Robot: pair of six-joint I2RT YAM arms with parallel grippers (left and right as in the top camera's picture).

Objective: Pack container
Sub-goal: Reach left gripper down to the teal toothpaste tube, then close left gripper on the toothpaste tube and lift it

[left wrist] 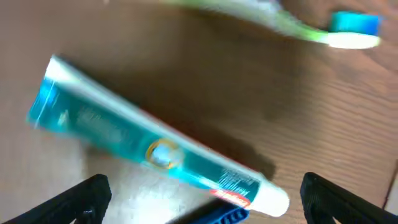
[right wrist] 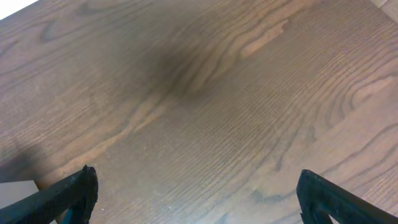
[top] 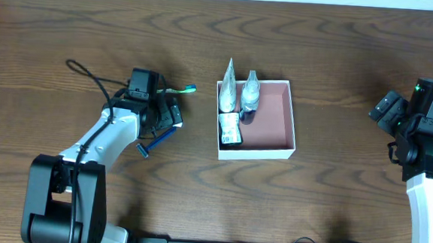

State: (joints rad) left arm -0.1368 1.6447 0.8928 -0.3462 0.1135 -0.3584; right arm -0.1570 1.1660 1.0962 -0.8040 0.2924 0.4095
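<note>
The container [top: 290, 130], a shallow white-walled square box with a pink inside, sits at mid-table. Along its left side it holds two silvery pouches [top: 228, 93] and a small white item with a dark end [top: 229, 129]. My left gripper [top: 169, 112] hovers left of the box, open. In the left wrist view a teal toothpaste tube [left wrist: 149, 146] lies slantwise on the wood between and ahead of the left gripper's [left wrist: 202, 196] wide-apart fingers [left wrist: 84, 198], and neither finger touches it. My right gripper [top: 387, 109] stands open at the far right over bare wood [right wrist: 196, 186].
A green toothbrush [top: 179, 90] with a blue head [left wrist: 354, 23] lies beyond the left gripper. A blue razor [top: 157, 140] lies just in front of it, its handle end showing under the tube's cap. The right half of the box floor is bare.
</note>
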